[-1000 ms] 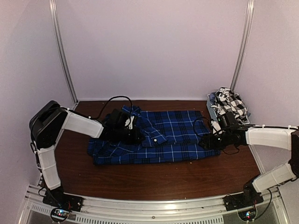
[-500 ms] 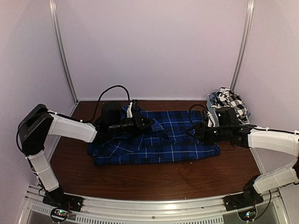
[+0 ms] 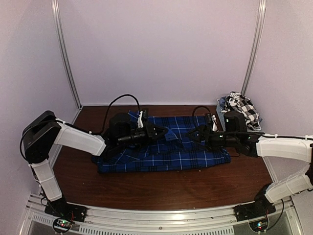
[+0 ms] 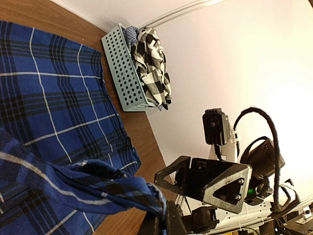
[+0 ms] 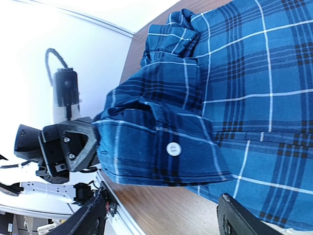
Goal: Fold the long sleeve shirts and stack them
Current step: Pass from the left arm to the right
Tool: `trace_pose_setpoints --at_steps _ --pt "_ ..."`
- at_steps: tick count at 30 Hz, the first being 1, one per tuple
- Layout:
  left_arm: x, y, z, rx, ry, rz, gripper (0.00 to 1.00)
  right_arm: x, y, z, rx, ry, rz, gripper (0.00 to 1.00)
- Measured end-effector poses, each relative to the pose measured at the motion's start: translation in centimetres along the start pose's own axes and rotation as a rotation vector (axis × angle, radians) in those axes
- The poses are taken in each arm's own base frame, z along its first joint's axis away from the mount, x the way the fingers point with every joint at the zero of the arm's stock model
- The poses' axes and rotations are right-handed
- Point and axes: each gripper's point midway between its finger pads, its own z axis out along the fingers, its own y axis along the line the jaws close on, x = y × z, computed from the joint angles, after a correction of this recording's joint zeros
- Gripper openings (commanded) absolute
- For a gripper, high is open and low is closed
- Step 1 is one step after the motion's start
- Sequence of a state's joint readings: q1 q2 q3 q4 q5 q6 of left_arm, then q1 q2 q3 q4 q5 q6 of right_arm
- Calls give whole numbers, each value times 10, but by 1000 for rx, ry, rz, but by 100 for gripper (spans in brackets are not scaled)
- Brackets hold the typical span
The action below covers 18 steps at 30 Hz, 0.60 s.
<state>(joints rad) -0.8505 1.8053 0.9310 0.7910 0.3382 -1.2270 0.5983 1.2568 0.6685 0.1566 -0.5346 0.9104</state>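
**Blue plaid shirt [image 3: 183,155] laid out on the worktop [image 3: 161,188], its sleeve end held up by the left claw [image 3: 164,131]**

The plaid shirt lies mid-worktop between both arms. In the far right corner a grey slotted basket [image 4: 122,68] holds the black-and-white check shirt [image 3: 242,107] in a heap. The left claw is pressed together on the plaid sleeve, holding its cuff [image 5: 161,147] above the shirt's body. The right claw [image 3: 194,133] faces it, close by, with fingers spread around nothing. The cuff bears a white button [image 5: 171,149].

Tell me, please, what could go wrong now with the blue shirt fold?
The left gripper pinches only an edge of the sleeve of the blue plaid shirt, so the cloth might slip out. The open right gripper faces it closely; the two might collide over the shirt.
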Motion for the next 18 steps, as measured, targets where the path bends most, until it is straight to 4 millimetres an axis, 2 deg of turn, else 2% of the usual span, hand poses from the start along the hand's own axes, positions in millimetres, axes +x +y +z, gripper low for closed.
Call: trace_pose_setpoints --at_steps 10,18 --pt "6 15 4 -14 -17 -41 0 17 7 4 -74 19 93 80" --pt "6 11 1 20 -40 -47 0 34 13 13 -152 49 186 80"
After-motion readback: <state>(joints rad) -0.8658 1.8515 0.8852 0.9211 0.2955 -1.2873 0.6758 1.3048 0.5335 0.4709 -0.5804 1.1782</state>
